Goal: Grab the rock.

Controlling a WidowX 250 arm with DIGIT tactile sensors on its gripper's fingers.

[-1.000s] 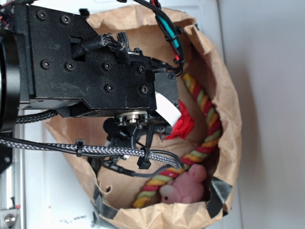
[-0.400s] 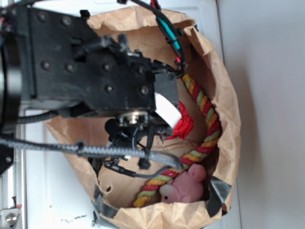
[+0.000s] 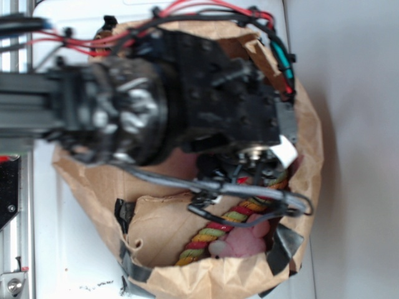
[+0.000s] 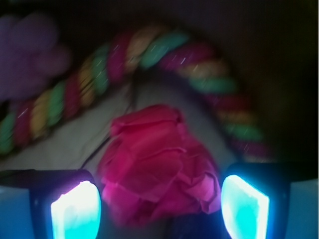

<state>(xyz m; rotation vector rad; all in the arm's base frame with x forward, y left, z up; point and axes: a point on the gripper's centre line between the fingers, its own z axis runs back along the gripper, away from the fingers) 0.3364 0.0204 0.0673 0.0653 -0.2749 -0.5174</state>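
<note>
In the wrist view the pincer [image 4: 159, 206] is open at the bottom of the frame, its two glowing fingers [image 4: 76, 211] on both sides of the red paper flower [image 4: 157, 167], the striped rope [image 4: 124, 55] arches above, and the rock is not visible.

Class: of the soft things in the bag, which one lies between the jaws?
The red paper flower. It sits between the two lit jaws, while the striped rope curves behind it and the plush toy lies far left.

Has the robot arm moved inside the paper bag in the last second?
Yes. In the exterior view the arm has shifted right, toward the paper bag's right wall, and now hides the red flower.
</note>
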